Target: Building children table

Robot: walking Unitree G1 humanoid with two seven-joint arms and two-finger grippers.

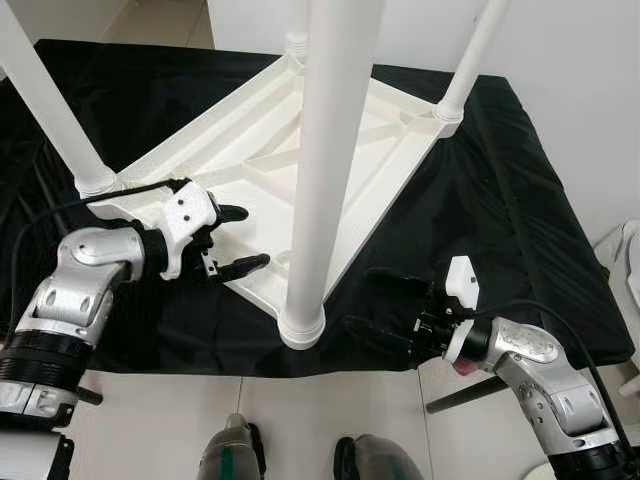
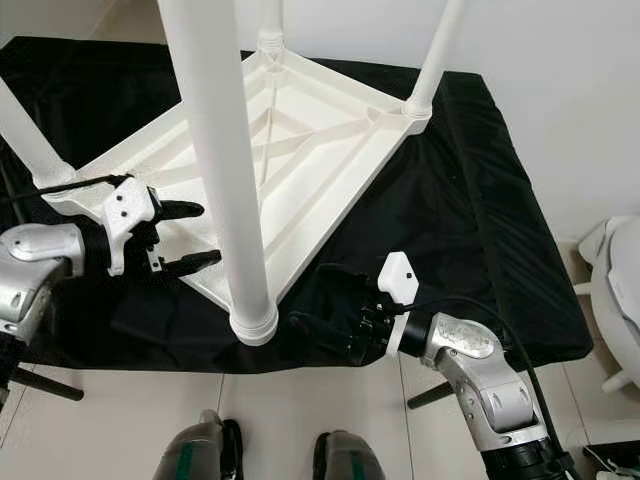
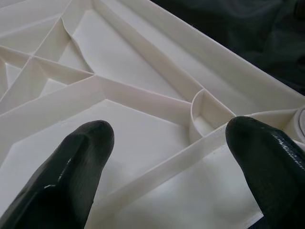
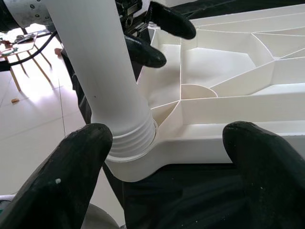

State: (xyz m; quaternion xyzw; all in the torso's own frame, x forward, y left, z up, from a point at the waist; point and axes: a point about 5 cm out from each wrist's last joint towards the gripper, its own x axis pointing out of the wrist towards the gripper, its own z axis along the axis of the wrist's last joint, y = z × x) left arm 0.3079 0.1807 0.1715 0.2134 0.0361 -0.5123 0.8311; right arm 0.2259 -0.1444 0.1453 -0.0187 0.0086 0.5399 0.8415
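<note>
So I've got the white kids' table (image 1: 300,140) flipped upside down on the black cloth (image 1: 500,220), all four legs (image 1: 325,170) pointing straight up. My left gripper (image 1: 232,240) hovers over its ribbed underside, fingers spread. Right gripper (image 2: 325,305) sits near the closest leg's base, spread too, holding nothing.
</note>
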